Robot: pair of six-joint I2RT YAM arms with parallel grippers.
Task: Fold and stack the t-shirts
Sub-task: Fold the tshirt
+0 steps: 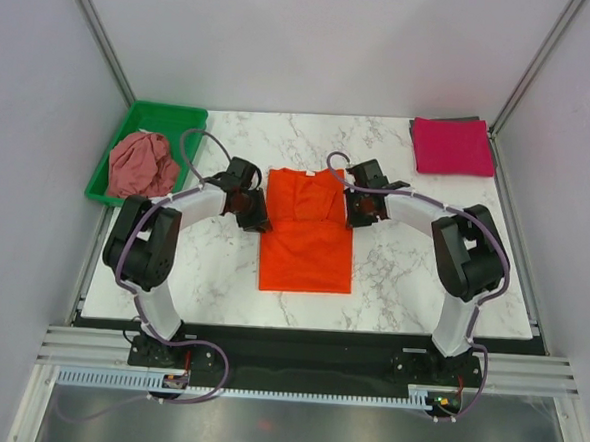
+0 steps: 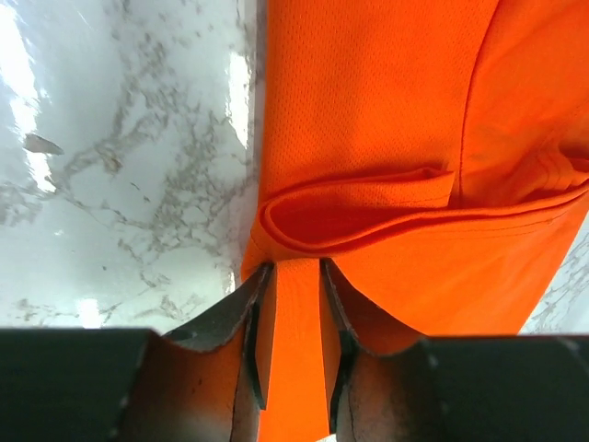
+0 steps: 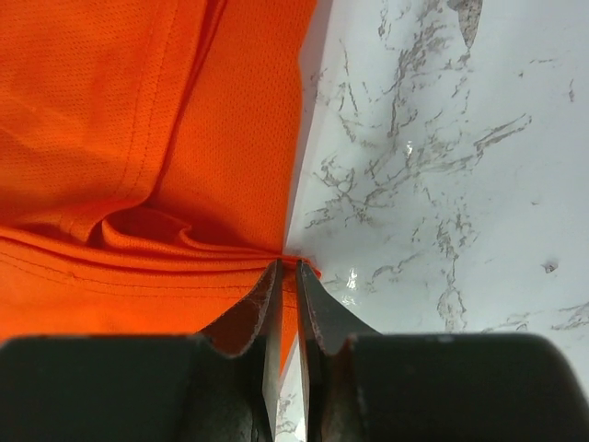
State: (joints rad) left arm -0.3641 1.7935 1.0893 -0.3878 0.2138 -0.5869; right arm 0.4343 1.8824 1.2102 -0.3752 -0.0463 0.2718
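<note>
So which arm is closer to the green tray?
Left. The left arm opens its fingers at the orange shirt's left edge, just right of the tray; the right arm pinches the shirt's right edge, farther off.

Looking down from high above and behind the arm bases [image 1: 157, 351], over the whole marble table [image 1: 221, 277]. Close in from each wrist, down onto opposite side edges of the orange t-shirt [image 1: 307, 244]. Shared by all three: shirt and adjoining marble.

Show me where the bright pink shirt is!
Top view: the magenta-pink t-shirt lies folded at the far right corner of the table, beyond the right gripper.
</note>
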